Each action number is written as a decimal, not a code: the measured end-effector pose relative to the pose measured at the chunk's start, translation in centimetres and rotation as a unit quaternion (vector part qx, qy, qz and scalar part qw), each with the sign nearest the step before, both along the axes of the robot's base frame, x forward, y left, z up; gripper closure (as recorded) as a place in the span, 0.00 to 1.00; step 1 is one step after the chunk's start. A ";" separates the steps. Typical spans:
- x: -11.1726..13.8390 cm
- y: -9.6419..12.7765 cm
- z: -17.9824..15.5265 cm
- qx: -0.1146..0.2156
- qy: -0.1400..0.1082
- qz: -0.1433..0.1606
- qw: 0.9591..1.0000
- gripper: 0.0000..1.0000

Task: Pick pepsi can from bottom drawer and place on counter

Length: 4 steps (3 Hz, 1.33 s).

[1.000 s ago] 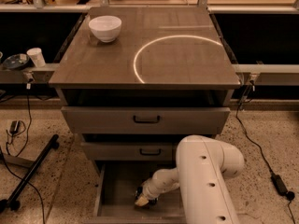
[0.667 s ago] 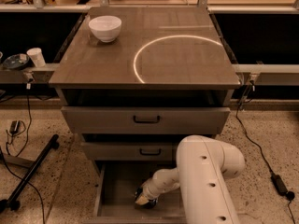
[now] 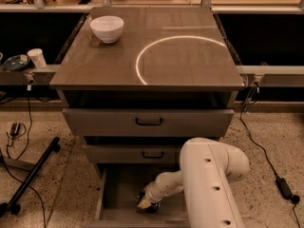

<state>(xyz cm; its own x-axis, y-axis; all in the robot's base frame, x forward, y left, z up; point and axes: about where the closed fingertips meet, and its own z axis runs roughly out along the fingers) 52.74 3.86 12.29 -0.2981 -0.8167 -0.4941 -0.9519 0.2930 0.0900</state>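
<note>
Gripper (image 3: 148, 203) low inside the open bottom drawer (image 3: 118, 189), near its front middle, at the end of the white arm (image 3: 209, 175). Against the two preceding frames: no visible shift of arm or gripper, so it is dwelling at the grasp point, not lifting. The gripper has just closed; cannot tell whether it holds anything. The pepsi can is not separable from the dark shape at the gripper tip; judged to be there, still in the drawer. Tabletop (image 3: 190, 65) carries only the white bowl (image 3: 107, 28), far left corner; placement is not yet begun.
</note>
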 end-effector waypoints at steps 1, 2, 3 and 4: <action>0.0 0.0 0.3 0.002 -0.003 0.000 1.000 1.00; 0.1 -0.1 2.2 0.009 -0.016 0.001 1.000 1.00; 0.2 -0.2 3.4 0.013 -0.024 0.001 1.000 1.00; 0.1 -0.3 5.0 0.017 -0.034 0.005 0.999 1.00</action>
<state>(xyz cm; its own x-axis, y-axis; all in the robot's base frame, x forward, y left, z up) 52.86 3.54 17.32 -0.2548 -0.8021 -0.5401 -0.9588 0.2819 0.0336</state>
